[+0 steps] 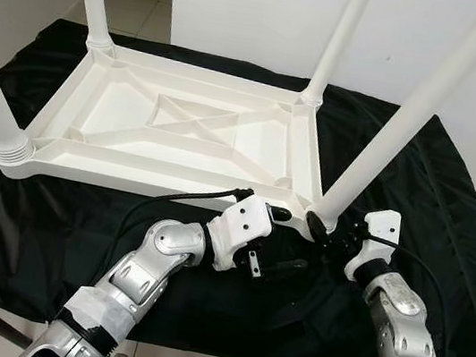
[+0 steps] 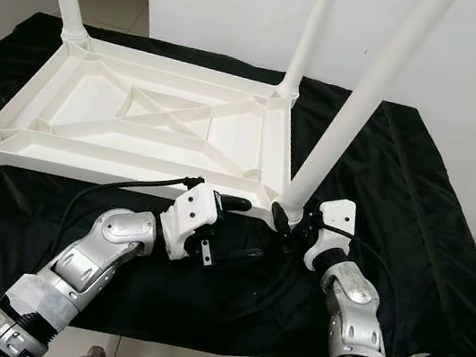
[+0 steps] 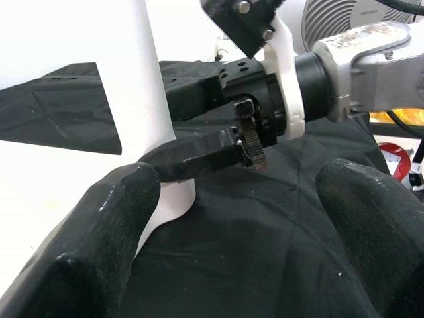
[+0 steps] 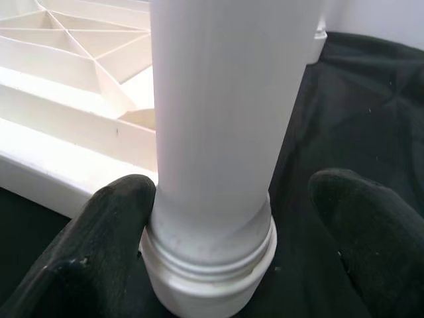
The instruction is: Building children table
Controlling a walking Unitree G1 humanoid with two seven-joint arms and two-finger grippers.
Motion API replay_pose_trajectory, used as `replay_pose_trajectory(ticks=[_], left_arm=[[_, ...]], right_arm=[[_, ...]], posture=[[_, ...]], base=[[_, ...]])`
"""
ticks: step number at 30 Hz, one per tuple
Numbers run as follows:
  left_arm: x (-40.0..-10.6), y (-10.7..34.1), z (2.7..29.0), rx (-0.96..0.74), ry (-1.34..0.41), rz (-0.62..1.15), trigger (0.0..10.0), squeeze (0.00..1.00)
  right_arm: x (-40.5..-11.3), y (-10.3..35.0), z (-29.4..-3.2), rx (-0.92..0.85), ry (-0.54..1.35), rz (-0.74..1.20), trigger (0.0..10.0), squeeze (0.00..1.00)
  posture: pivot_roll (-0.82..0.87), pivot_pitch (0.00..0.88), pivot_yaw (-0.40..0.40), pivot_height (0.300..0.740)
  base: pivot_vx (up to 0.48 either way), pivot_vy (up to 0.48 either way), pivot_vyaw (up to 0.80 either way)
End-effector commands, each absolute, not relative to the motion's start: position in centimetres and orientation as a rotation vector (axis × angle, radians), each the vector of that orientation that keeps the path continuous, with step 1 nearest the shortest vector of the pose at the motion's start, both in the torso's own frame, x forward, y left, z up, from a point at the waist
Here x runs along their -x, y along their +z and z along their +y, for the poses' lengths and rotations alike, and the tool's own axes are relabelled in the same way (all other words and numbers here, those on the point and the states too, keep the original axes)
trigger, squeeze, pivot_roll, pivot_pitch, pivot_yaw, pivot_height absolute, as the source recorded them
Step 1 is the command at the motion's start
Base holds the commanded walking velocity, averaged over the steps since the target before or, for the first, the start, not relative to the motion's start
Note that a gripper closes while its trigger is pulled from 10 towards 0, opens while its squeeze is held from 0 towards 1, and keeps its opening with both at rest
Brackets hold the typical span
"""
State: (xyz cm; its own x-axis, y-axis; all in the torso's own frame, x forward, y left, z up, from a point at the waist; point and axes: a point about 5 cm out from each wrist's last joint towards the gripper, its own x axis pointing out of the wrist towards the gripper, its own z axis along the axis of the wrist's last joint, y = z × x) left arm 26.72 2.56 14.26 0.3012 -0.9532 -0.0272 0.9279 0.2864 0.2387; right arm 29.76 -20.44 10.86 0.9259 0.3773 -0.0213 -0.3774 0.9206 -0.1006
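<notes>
A black, wrinkled cloth (image 1: 449, 221) covered a low surface set against a white wall, with pale floor tiles beyond its far corner. On the cloth lay the white plastic children's table (image 1: 182, 129), turned upside down so that its ribbed underside faced up and its four round white legs stood upward from the corners. The right gripper (image 2: 290, 223) sat at the base of the near right leg (image 1: 377, 155), where that leg met its ribbed socket; its two black fingers stood apart on either side of the leg, one finger (image 4: 109, 225) touching the collar, the other clear of it. The left gripper (image 1: 287, 241) hovered just beside the same corner, fingers spread and holding nothing.
</notes>
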Motion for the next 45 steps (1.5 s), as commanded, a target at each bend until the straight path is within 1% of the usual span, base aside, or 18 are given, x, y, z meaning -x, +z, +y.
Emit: replay_pose_trajectory(ticks=[1, 5, 7, 13, 14, 15, 18, 19, 29, 30, 35, 36, 37, 39, 40, 42, 43, 45], left_arm=[[-26.8, 14.3, 2.5, -0.239, -1.257, -0.131, 10.0, 0.00], [-26.8, 14.3, 2.4, -0.240, -1.256, -0.134, 10.0, 0.00], [-26.9, 14.4, 2.4, -0.241, -1.252, -0.139, 10.0, 0.00], [-27.0, 14.5, 2.4, -0.244, -1.247, -0.143, 10.0, 0.00], [-27.0, 14.5, 2.4, -0.245, -1.246, -0.143, 10.0, 0.00], [-27.0, 14.5, 2.4, -0.247, -1.245, -0.145, 10.0, 0.00], [-27.0, 14.5, 2.4, -0.248, -1.245, -0.146, 10.0, 0.00], [-27.0, 14.5, 2.4, -0.248, -1.245, -0.145, 10.0, 0.00], [-26.8, 14.4, 2.3, -0.248, -1.260, -0.145, 10.0, 0.00], [-26.8, 14.4, 2.2, -0.248, -1.263, -0.144, 10.0, 0.00], [-26.8, 14.4, 2.2, -0.248, -1.265, -0.144, 10.0, 0.00], [-26.8, 14.3, 2.2, -0.249, -1.268, -0.144, 10.0, 0.00], [-26.8, 14.3, 2.2, -0.249, -1.268, -0.144, 10.0, 0.00], [-26.7, 14.3, 2.1, -0.248, -1.276, -0.143, 10.0, 0.00], [-26.7, 14.3, 2.1, -0.248, -1.276, -0.143, 10.0, 0.00], [-26.4, 14.1, 2.0, -0.244, -1.287, -0.138, 10.0, 0.00], [-26.4, 14.1, 2.0, -0.244, -1.287, -0.138, 10.0, 0.00], [-26.3, 14.1, 2.0, -0.241, -1.291, -0.137, 10.0, 0.00]], right_arm=[[-30.7, 11.0, -20.8, 0.122, 0.438, 0.018, 10.0, 0.00], [-31.8, 11.3, -20.4, 0.134, 0.488, 0.027, 10.0, 0.00], [-32.8, 11.6, -19.3, 0.139, 0.531, 0.029, 10.0, 0.00], [-33.4, 11.5, -18.1, 0.139, 0.578, 0.034, 10.0, 0.00], [-33.5, 11.3, -17.8, 0.133, 0.592, 0.043, 4.7, 0.00], [-33.4, 10.9, -17.5, 0.126, 0.608, 0.058, 1.0, 0.00], [-33.3, 10.7, -17.4, 0.120, 0.618, 0.069, 1.0, 0.00], [-33.2, 10.3, -17.5, 0.118, 0.619, 0.081, 0.0, 0.00], [-32.2, 9.5, -19.0, 0.072, 0.577, 0.082, 0.0, 0.00], [-32.0, 9.5, -19.2, 0.052, 0.538, 0.071, 10.0, 0.00], [-31.8, 9.6, -19.4, 0.047, 0.507, 0.064, 10.0, 0.00], [-31.6, 9.6, -19.2, 0.053, 0.444, 0.055, 10.0, 0.00], [-31.6, 9.6, -19.2, 0.053, 0.444, 0.055, 10.0, 0.00], [-31.0, 9.8, -18.5, 0.067, 0.313, 0.034, 10.0, 0.00], [-31.0, 9.8, -18.5, 0.067, 0.313, 0.034, 10.0, 0.00], [-30.0, 9.7, -17.3, 0.036, 0.133, 0.001, 10.0, 0.00], [-30.0, 9.7, -17.3, 0.036, 0.133, 0.001, 10.0, 0.00], [-29.5, 9.1, -17.4, 0.010, -0.040, 0.030, 10.0, 0.00]], posture=[[0.05, 0.000, -0.071, 0.740], [0.05, 0.000, -0.074, 0.740], [0.06, 0.000, -0.078, 0.740], [0.07, 0.000, -0.079, 0.740], [0.07, 0.000, -0.079, 0.740], [0.08, 0.000, -0.082, 0.740], [0.08, 0.000, -0.082, 0.740], [0.08, 0.000, -0.081, 0.740], [0.06, 0.000, -0.080, 0.740], [0.06, 0.000, -0.081, 0.740], [0.06, 0.000, -0.080, 0.740], [0.06, 0.000, -0.080, 0.740], [0.06, 0.000, -0.080, 0.740], [0.05, 0.000, -0.076, 0.740], [0.05, 0.000, -0.076, 0.740], [0.04, 0.000, -0.074, 0.740], [0.04, 0.000, -0.074, 0.740], [0.04, 0.000, -0.075, 0.740]], base=[[0.000, 0.000, 0.00], [0.000, 0.000, 0.00], [0.000, 0.000, 0.00], [0.000, 0.000, 0.00], [0.000, 0.000, 0.00], [0.000, 0.000, 0.00], [0.000, 0.000, 0.00], [0.000, 0.000, 0.00], [0.000, 0.000, 0.00], [0.000, 0.000, 0.00], [0.000, 0.000, 0.00], [0.000, 0.000, 0.00], [0.000, 0.000, 0.00], [0.000, 0.000, 0.00], [0.000, 0.000, 0.00], [0.000, 0.000, 0.00], [0.000, 0.000, 0.00], [0.000, 0.000, 0.00]])
